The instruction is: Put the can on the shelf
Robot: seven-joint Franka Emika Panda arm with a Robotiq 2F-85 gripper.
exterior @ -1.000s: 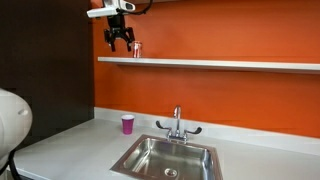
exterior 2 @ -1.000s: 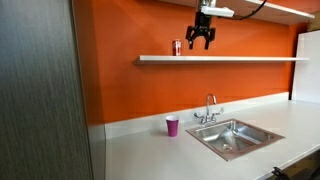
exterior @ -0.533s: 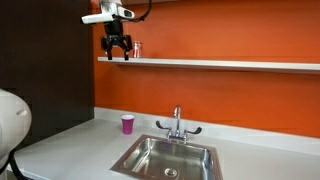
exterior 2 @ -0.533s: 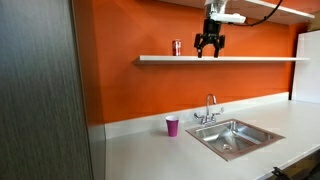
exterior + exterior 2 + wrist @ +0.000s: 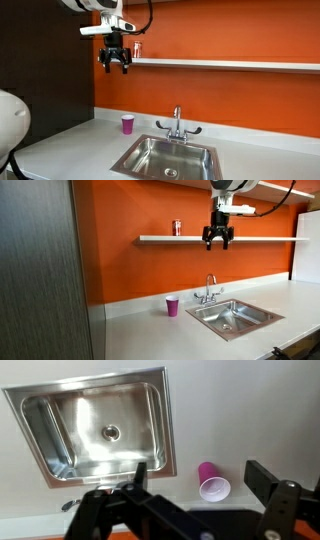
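The red can [image 5: 177, 227] [image 5: 137, 48] stands upright on the long pale shelf [image 5: 260, 238] on the orange wall; in an exterior view it shows beside the arm. My gripper [image 5: 114, 66] is open and empty, hanging in the air in front of the shelf [image 5: 230, 65] and slightly below it, apart from the can. It also shows in an exterior view [image 5: 219, 243], to the right of the can. In the wrist view the open fingers [image 5: 200, 478] frame the countertop below; the can and shelf are out of that view.
A purple cup [image 5: 127, 124] [image 5: 172, 306] [image 5: 211, 483] stands on the white countertop [image 5: 150, 330] beside the steel sink [image 5: 165, 158] [image 5: 95, 425] with its faucet [image 5: 209, 288]. A dark cabinet wall [image 5: 40, 270] stands at one side.
The open gripper has moved away from the can, out from the shelf and downward. The can stays standing on the shelf.
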